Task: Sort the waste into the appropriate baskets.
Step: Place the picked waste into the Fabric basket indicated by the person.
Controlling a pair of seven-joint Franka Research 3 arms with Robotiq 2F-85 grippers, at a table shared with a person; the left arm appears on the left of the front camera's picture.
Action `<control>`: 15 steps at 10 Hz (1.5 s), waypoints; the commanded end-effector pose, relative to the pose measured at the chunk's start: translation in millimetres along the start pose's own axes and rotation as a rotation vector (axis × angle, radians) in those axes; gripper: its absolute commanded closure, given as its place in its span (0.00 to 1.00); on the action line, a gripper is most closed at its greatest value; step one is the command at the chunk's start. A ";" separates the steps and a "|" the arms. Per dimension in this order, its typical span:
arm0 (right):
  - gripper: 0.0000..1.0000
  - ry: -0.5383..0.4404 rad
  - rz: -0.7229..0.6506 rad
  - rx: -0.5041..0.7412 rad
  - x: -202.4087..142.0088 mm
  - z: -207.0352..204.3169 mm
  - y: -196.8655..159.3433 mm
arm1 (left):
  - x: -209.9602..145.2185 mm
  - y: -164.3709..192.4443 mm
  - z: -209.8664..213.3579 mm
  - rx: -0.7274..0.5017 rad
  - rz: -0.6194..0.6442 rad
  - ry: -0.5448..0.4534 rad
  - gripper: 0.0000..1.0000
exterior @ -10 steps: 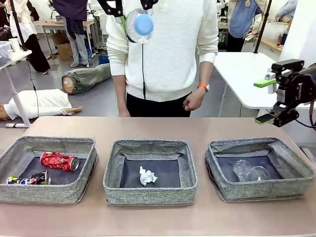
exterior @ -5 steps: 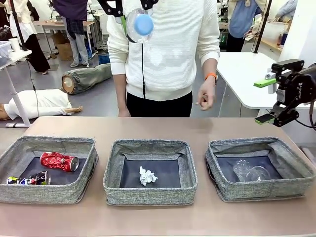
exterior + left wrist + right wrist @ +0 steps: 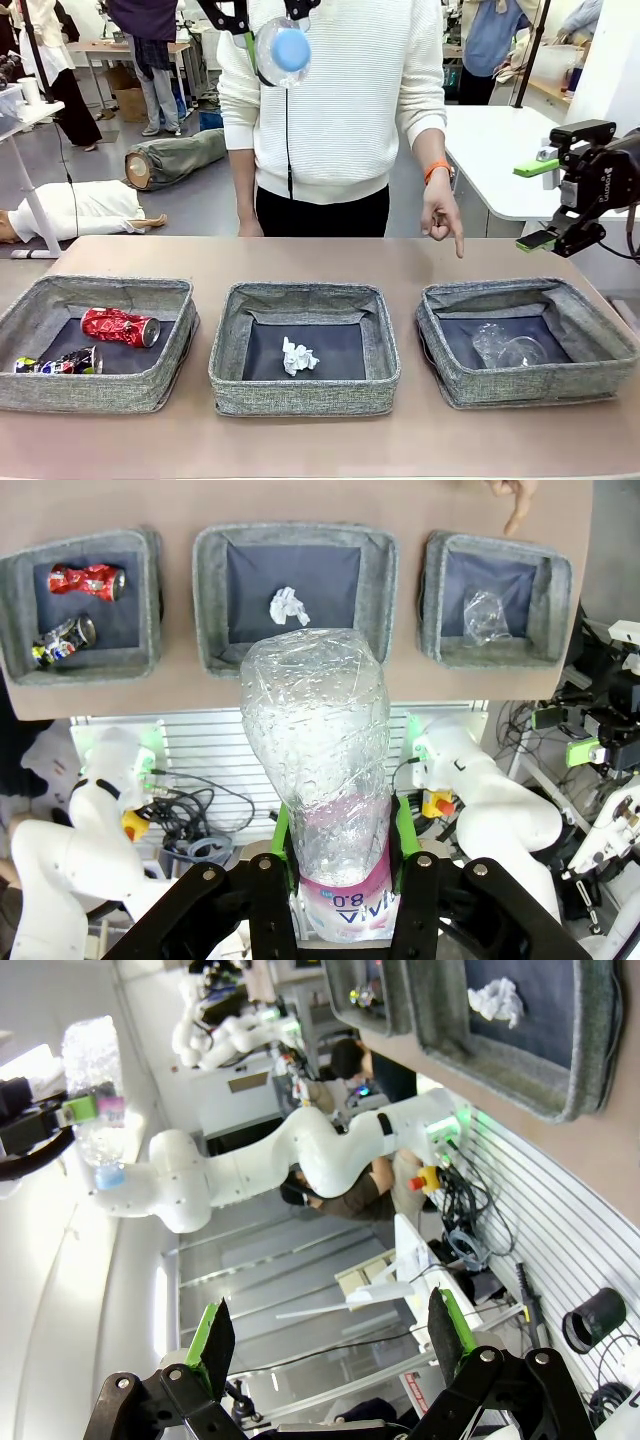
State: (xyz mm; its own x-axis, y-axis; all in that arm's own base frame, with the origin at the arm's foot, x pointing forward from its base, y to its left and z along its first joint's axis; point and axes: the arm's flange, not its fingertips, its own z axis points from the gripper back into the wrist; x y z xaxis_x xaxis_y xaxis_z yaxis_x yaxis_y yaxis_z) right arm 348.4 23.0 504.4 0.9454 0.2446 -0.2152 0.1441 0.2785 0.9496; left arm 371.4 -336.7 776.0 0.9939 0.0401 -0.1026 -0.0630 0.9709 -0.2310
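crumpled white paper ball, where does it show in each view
Front view: crumpled white paper ball lies on the dark floor of the middle basket.
Left wrist view: paper ball near the top, inside the middle basket, above the held clear bottle.
Right wrist view: paper ball at the top right, in a basket.
Shared landmark: the middle basket.

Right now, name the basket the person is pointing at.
The right-hand basket, the one holding the clear plastic cup. The person's hand points down just beyond its far-left corner; the others hold cans or paper.
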 end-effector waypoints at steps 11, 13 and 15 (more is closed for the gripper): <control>0.00 -0.049 0.028 0.006 -26.7 32.5 -5.6 | -25.2 10.7 -72.3 0.052 -0.141 -0.047 0.57; 0.00 -0.327 -0.026 0.077 -74.5 125.3 -36.0 | -52.6 26.0 -166.5 0.029 -0.302 -0.046 0.57; 0.00 -0.545 -0.017 0.208 -131.9 187.4 -58.5 | -49.3 12.3 -230.0 -0.062 -0.420 -0.048 0.57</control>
State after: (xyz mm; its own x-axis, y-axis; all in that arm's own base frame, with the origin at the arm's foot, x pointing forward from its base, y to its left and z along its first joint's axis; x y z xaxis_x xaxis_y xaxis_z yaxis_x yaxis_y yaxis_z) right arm 274.3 -181.9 516.9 0.9609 -0.2224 -0.1647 0.1973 0.1333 0.9712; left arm 309.9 -389.4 593.4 0.9611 -0.2754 0.0208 0.2731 0.9367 -0.2191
